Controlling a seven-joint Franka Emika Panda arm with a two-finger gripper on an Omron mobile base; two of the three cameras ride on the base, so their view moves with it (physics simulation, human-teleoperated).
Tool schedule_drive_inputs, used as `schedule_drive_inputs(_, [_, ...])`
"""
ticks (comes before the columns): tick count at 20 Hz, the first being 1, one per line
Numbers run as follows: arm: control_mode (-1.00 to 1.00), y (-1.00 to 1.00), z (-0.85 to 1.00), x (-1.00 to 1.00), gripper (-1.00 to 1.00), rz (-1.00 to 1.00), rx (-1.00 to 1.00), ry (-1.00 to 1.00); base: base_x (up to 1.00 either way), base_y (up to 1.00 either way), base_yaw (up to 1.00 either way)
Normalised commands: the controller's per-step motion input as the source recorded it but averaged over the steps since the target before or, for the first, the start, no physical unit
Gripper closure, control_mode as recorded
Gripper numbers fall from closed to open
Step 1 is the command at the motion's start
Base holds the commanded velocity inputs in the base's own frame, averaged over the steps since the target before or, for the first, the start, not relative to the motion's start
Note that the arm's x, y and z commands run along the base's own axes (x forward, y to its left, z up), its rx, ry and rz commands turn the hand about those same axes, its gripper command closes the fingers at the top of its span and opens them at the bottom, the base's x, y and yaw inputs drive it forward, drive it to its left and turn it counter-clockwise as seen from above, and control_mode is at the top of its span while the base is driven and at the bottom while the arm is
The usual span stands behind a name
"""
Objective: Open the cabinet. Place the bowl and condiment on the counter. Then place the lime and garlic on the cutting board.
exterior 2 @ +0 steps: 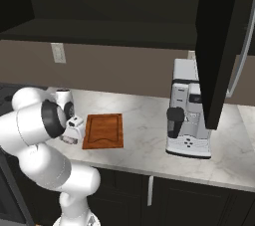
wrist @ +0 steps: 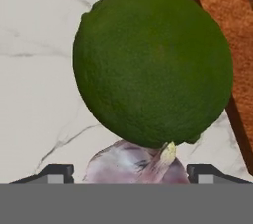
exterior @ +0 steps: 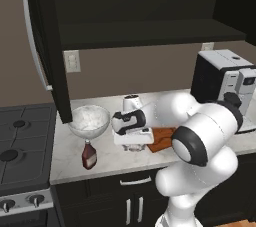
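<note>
Green and waxy, the lime (wrist: 153, 65) lies on the counter (exterior: 70, 156) just off the cutting board (exterior 2: 103, 130), on the side toward the stove (exterior: 20, 146), and it touches the garlic (wrist: 136, 164) that sits between the two dark fingertips (wrist: 54, 172). The gripper (exterior: 132, 147) hangs low over the pair with its jaws spread wide and nothing clenched in them. The lime looks firm, round and slick, likely to roll, so I would take it across its widest part. The garlic seems light, with papery skin and a stubby stem; a hold on the body of the bulb suits it. Crowding is the risk: closing on one could nudge the other. Farther from the board, the bowl (exterior: 89, 120) and the condiment (exterior: 89, 155) stand clear, and the coffee machine (exterior 2: 187, 115) stands beyond the board's far side, under the open cabinet (exterior: 45, 46).
</note>
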Motion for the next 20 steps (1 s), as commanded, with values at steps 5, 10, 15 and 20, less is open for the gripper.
schedule_drive_inputs(5, [-1.0, -0.03, -0.1, 0.0, 1.0, -0.04, 0.0, 0.0, 0.0, 0.0, 0.0])
schedule_drive_inputs(10, [-1.0, -0.02, -0.03, -0.01, 1.0, -0.05, 0.0, 0.0, 0.0, 0.0, 0.0])
schedule_drive_inputs(15, [-1.0, 0.0, 0.47, -0.27, 1.0, -0.03, 0.0, -0.02, 0.0, 0.0, 0.0])
schedule_drive_inputs(20, [-1.0, 0.0, 0.95, -0.22, 1.0, -0.05, 0.0, 0.0, 0.0, 0.0, 0.0])
